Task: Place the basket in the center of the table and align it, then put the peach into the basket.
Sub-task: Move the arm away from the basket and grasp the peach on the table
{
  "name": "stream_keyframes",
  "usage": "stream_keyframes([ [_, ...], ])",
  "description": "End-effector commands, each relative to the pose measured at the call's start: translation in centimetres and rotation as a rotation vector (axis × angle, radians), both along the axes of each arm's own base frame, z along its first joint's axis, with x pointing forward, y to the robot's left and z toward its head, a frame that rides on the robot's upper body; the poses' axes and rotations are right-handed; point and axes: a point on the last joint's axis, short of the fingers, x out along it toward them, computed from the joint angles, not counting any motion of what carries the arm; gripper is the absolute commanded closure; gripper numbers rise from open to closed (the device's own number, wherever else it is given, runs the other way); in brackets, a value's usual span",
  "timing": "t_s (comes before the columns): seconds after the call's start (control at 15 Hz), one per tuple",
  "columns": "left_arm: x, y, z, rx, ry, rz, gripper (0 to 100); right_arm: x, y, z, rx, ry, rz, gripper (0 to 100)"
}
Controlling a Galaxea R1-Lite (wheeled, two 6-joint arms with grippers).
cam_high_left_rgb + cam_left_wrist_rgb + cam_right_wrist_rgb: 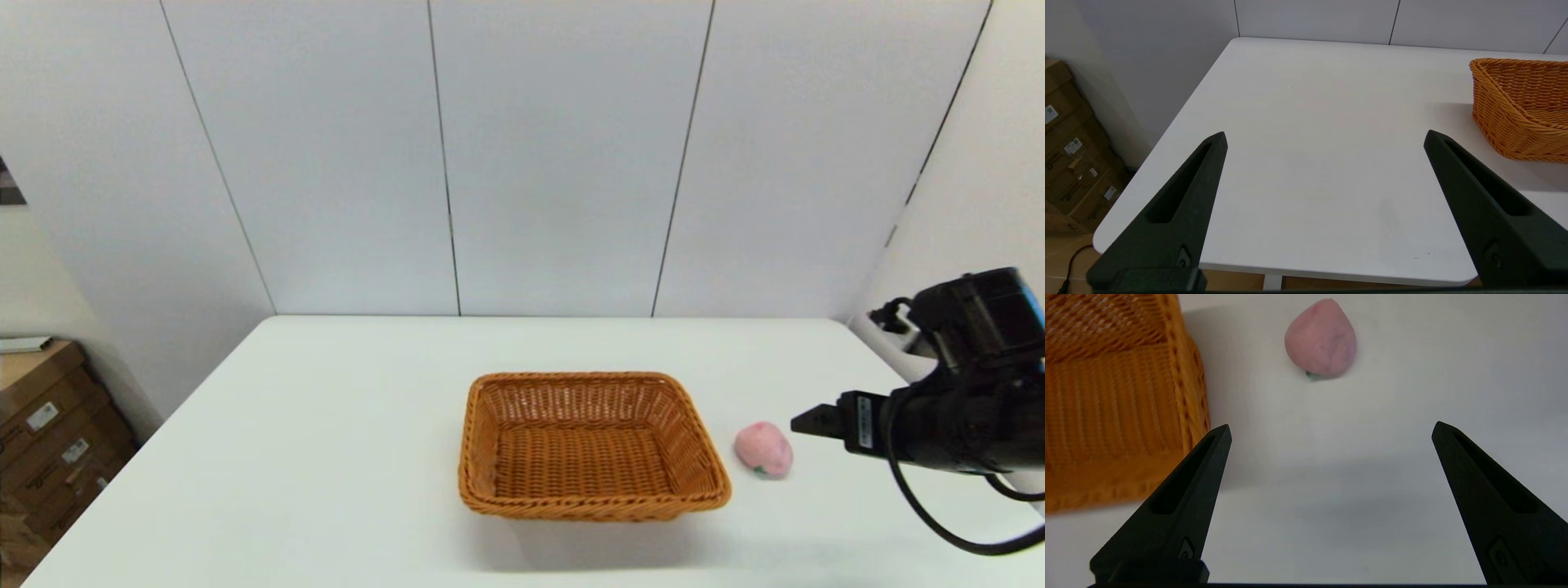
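Note:
The orange-brown wicker basket (592,445) (1525,108) (1114,404) sits empty near the middle of the white table (326,425), its long sides square to the table edge. Just right of it lies the pale pink peach (763,448) (1321,338), on the tabletop and apart from the basket. My right gripper (804,423) (1331,430) hovers right of the peach, pointing toward it, open, with nothing between its fingers. The left gripper (1325,136) hangs open over the table's near left part, out of the head view, with the basket off to its side.
Cardboard boxes (49,433) (1073,151) are stacked on the floor beyond the table's left edge. White wall panels (522,155) rise behind the table. A black cable (939,514) loops under my right arm.

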Motion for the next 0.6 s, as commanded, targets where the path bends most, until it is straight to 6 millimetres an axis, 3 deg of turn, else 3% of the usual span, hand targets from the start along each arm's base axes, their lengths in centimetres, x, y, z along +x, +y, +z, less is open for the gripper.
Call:
stream_keyframes([
  [0.07,0.0,0.0,0.0,-0.001,0.001,0.001,0,4.5,1.7,-5.4,-0.02,0.114,-0.034,0],
  [0.6,0.0,0.0,0.0,-0.001,0.001,0.001,0,7.9,1.2,-8.2,-0.076,0.091,-0.105,0],
])
